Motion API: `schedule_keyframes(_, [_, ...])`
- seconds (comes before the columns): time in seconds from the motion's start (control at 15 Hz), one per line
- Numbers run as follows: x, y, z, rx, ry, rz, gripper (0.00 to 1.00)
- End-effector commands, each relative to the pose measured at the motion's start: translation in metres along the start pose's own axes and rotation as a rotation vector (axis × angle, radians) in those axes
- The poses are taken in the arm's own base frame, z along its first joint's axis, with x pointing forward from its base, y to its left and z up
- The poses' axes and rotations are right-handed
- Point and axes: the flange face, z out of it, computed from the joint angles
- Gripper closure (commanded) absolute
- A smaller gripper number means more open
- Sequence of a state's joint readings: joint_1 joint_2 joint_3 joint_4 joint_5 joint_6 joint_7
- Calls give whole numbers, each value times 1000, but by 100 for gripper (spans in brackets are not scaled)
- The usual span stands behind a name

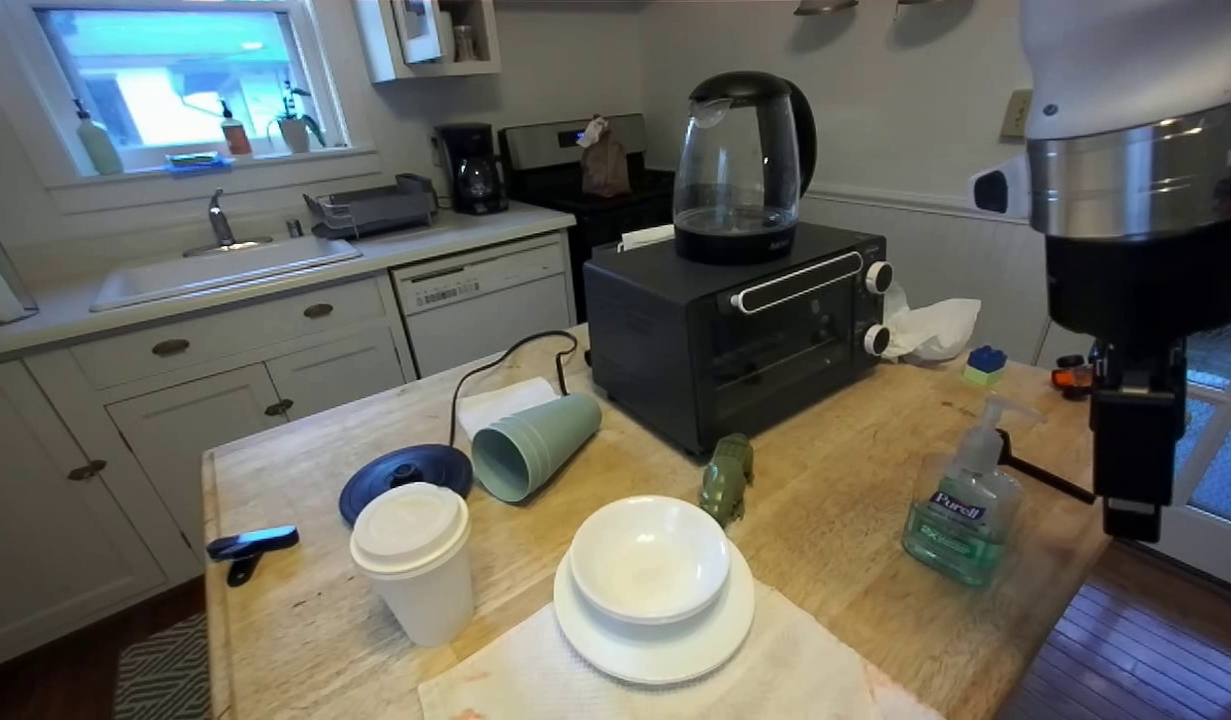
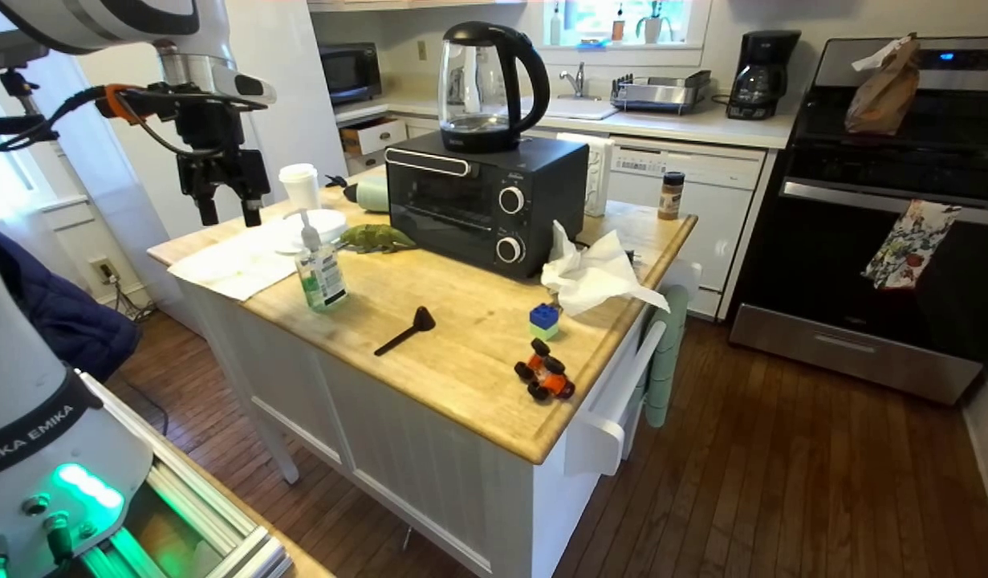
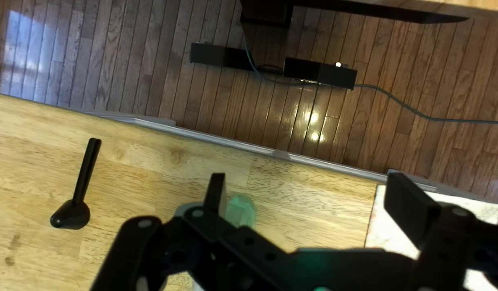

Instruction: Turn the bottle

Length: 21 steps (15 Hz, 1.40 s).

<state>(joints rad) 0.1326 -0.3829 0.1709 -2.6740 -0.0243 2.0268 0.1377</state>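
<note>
The gripper (image 2: 231, 213) hangs fingers-down above the wooden table (image 2: 461, 357), released: in the wrist view its two fingers (image 3: 213, 193) stand wide apart, and tabletop shows through the gap. The Purell hand sanitizer bottle (image 1: 963, 515) stands upright on the table, apart from the gripper in both exterior views; in the wrist view part of its green body shows beside the inner face of one finger, most of the rest hidden behind the gripper. Farther out from the gripper on that same side lies a black scoop (image 3: 73, 214), and beyond the scoop, in an exterior view, sit a blue-and-green toy block stack (image 2: 543, 319) and an orange toy vehicle (image 2: 546, 376) with black wheels. Toward the opposite finger spreads a white towel (image 1: 520, 680), which bears a white bowl (image 1: 650, 555) set on a white plate (image 1: 655, 655). Farther from the gripper than the bottle are a green toy reptile (image 2: 375, 238) and the black toaster oven (image 2: 485, 201) with a glass electric kettle (image 2: 477, 96) on top. Well away from the gripper, past the plate, a lidded white paper cup (image 1: 420, 575) stands upright and a pale green cup (image 1: 550, 440) lies on its side.
</note>
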Motion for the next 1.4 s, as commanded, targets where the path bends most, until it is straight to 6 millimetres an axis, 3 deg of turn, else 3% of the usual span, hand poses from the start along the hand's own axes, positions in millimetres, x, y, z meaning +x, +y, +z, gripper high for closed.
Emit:
schedule_keyframes(0.0, [13, 13, 14, -14, 10, -45, 0])
schedule_keyframes(0.47, [25, 30, 22, -73, 55, -64, 0])
schedule_keyframes(1.0, [36, 46, 21, -19, 187, 116, 0])
schedule_keyframes(1.33, [36, 52, 22, -23, 179, 165, 0])
